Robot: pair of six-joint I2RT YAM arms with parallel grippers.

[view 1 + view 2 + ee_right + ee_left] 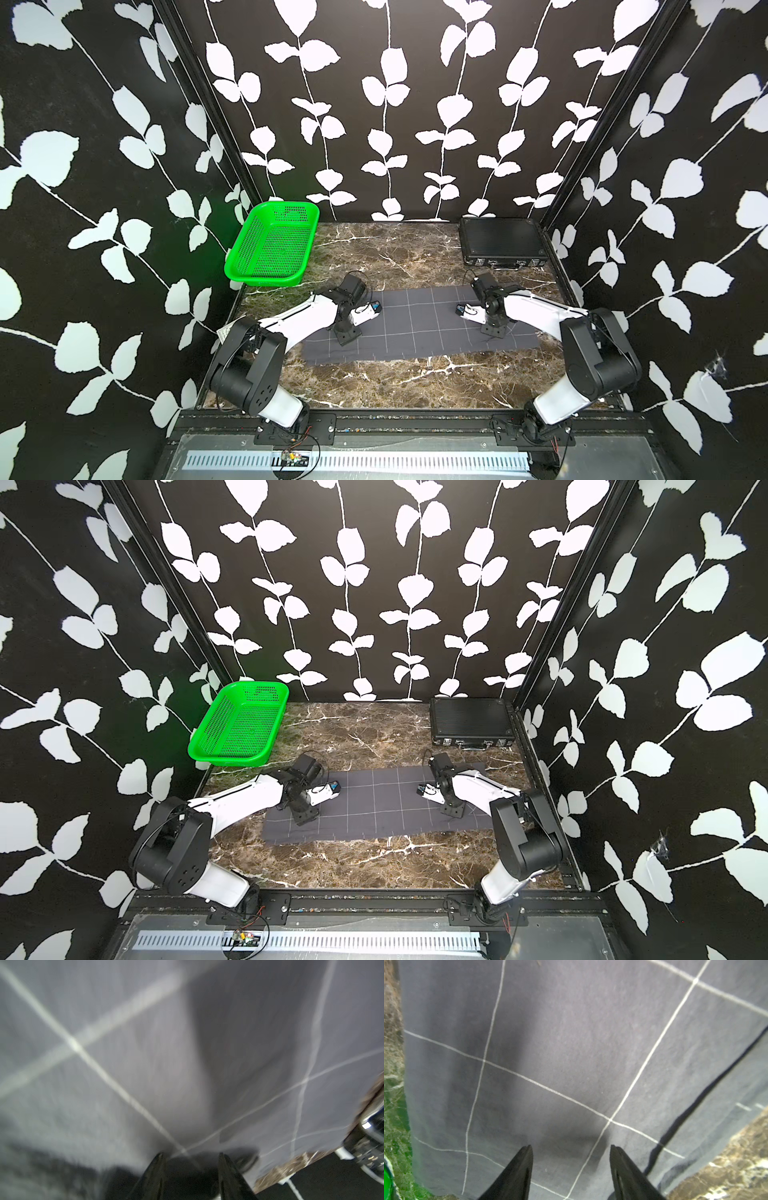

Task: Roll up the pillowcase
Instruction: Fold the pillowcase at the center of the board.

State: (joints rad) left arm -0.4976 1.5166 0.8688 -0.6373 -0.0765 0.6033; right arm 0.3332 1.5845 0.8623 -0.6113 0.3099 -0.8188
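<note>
Charcoal grid-lined pillowcase (419, 322) lying flat and unrolled across the middle of the marble table (374, 386), with both my arms over it.
My left gripper (571, 1147) points down near the cloth's left end, fingers parted with nothing between them. My right gripper (190, 1154), near the right end, is likewise parted over blurred fabric. A green basket (270, 249) and a black case (503, 241) occupy the far corners.
</note>
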